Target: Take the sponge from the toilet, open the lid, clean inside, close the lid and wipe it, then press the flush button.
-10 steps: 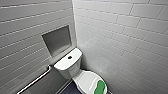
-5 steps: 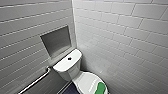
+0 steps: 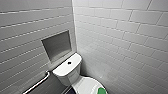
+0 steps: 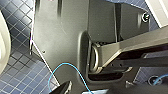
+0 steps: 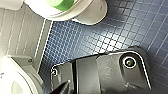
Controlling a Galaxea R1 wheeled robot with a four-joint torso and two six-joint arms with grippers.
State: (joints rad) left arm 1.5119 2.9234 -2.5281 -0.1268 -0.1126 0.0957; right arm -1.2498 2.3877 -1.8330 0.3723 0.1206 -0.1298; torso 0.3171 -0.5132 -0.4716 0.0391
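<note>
Sponge (image 3: 102, 91) is sitting on the toilet (image 3: 72, 79). It's bright green and lies loose on the front part of the closed lid (image 3: 86, 85), touching that and nothing else. The right wrist view catches it too, flat on the white lid with the bowl (image 5: 96, 11) bulging out underneath.

The left gripper (image 4: 61, 88) and right gripper (image 5: 62, 88) each poke just a dark tip past the robot's own dark plate, so honestly I can't tell whether the jaws on either one are spread or pressed together. Both hang over the floor (image 5: 120, 32), a dark blue mosaic of small squares that runs right around the toilet's base. A thin blue cable (image 4: 65, 65) loops across the plate in the left wrist view. There's also a rounded white thing (image 5: 15, 80) on the floor, well apart from the toilet, and I can't make out what it is.

Behind the lid is the tank top (image 3: 62, 71), flat and white, with the flush button (image 3: 69, 63) as a small dark round dot in the middle of it. Beside the toilet, low on the wall at the tank's side, a pale grab bar (image 3: 37, 84) runs at a slant. Above the tank top a square niche (image 3: 57, 45) is set into the wall, grey inside. The toilet is tucked into the corner where two walls of pale brick-pattern tiles (image 3: 120, 37) meet.
</note>
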